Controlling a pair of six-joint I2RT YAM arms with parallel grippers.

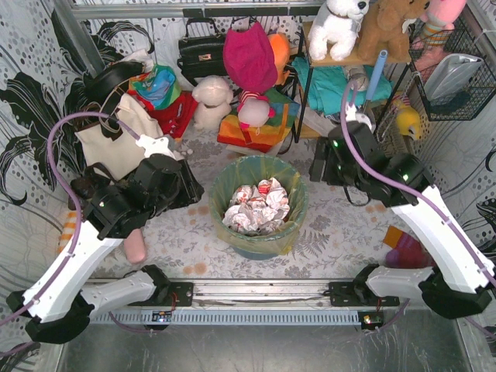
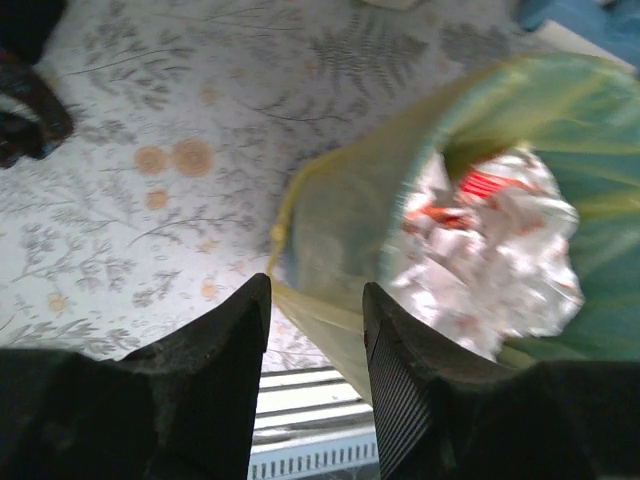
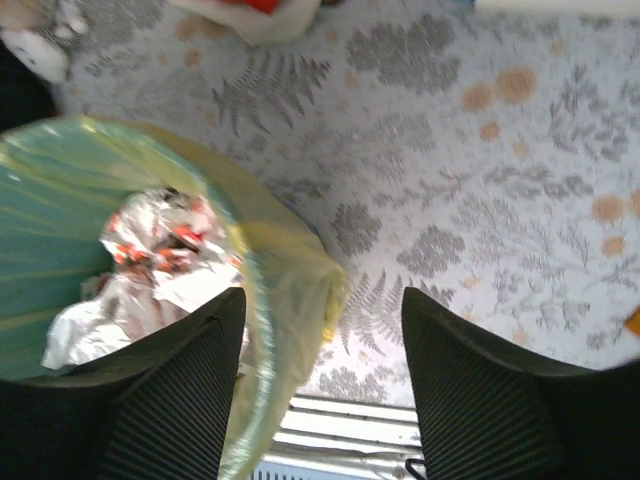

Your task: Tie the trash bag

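Observation:
The trash bag (image 1: 232, 177), thin yellow-green film, lines the round teal bin (image 1: 252, 251) mid-table, with crumpled white paper (image 1: 257, 208) inside. My left gripper (image 1: 195, 191) hangs at the bag's left rim. In the left wrist view the gripper (image 2: 315, 325) is open, and a yellow fold of the bag (image 2: 335, 225) runs loose between its fingers (image 2: 228, 360). My right gripper (image 1: 320, 167) sits just right of the bin. In the right wrist view it (image 3: 320, 335) stands wide open, with the bag's draped edge (image 3: 290, 275) beside its left finger (image 3: 185, 390).
A cream tote bag (image 1: 116, 146) stands behind the left arm, with a black handbag (image 1: 203, 53), plush toys (image 1: 211, 101) and a shelf rack (image 1: 341, 60) along the back. A pink object (image 1: 136, 246) lies front left, a red-purple one (image 1: 407, 248) front right. The metal rail (image 1: 256, 294) runs along the near edge.

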